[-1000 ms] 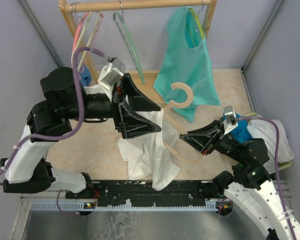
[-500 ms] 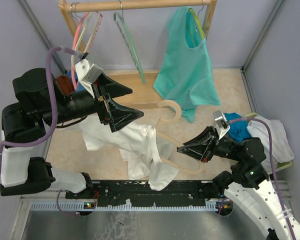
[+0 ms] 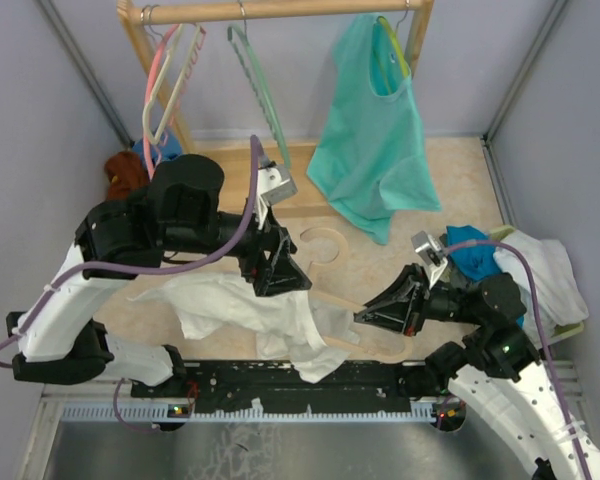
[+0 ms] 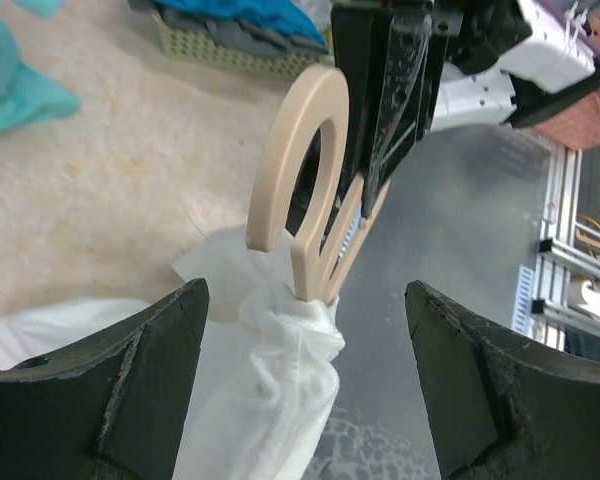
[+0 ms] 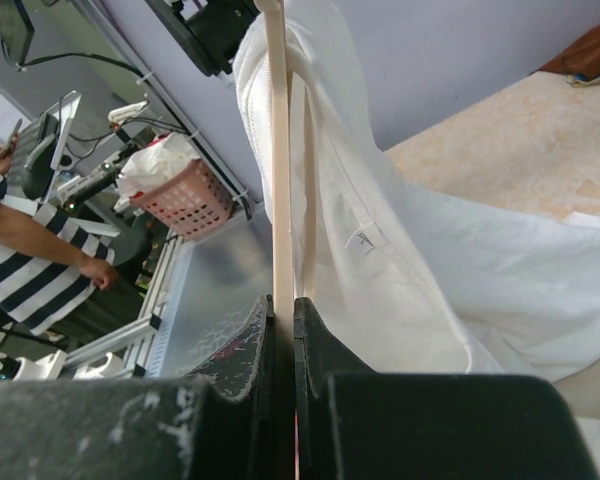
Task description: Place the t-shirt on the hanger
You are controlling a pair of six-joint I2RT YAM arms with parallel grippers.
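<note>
The white t-shirt (image 3: 230,305) hangs crumpled above the table with its collar bunched round the neck of the beige hanger (image 3: 325,232). My left gripper (image 3: 285,280) hovers over that collar, open wide and empty. In the left wrist view the hanger's hook (image 4: 285,150) rises from the gathered collar of the t-shirt (image 4: 280,400) between the spread fingers (image 4: 100,400). My right gripper (image 3: 362,318) is shut on the hanger's thin upper bar. In the right wrist view that bar (image 5: 280,180) runs up from the closed jaws, with the t-shirt (image 5: 410,270) draped to its right.
A wooden rack (image 3: 280,10) at the back holds pink hangers (image 3: 165,70), a thin green hanger (image 3: 260,90) and a teal top (image 3: 375,140). A rust-brown garment (image 3: 123,172) lies at the back left. A basket of clothes (image 3: 540,270) stands at the right.
My left gripper let go of the t-shirt, which hangs from the hanger, and moved down over the collar. My right gripper lowered the hanger a little.
</note>
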